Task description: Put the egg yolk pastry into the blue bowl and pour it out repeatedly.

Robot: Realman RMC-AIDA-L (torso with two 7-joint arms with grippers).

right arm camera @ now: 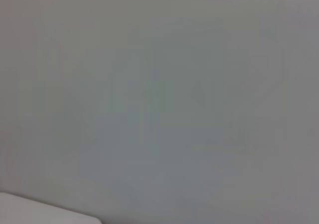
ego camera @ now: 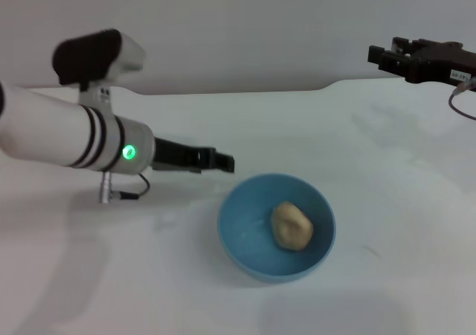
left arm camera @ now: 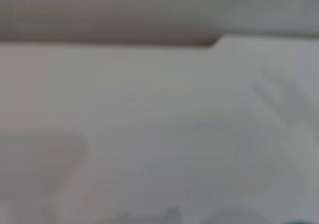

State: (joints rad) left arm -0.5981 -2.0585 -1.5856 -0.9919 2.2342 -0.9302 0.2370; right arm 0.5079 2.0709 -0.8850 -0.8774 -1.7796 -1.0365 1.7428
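Note:
The blue bowl (ego camera: 244,231) stands upright on the white table, a little right of centre in the head view. The egg yolk pastry (ego camera: 291,225), a pale tan ball, lies inside it toward the right side. My left gripper (ego camera: 223,161) reaches in from the left, low over the table and just left of the bowl's far-left rim, not touching it. My right gripper (ego camera: 381,54) hangs high at the upper right, well away from the bowl. Neither wrist view shows the pastry.
The white table (ego camera: 387,171) runs back to a far edge with a small step (ego camera: 327,88) against a grey wall. A cable (ego camera: 126,193) trails under my left wrist. The right wrist view shows mostly blank wall.

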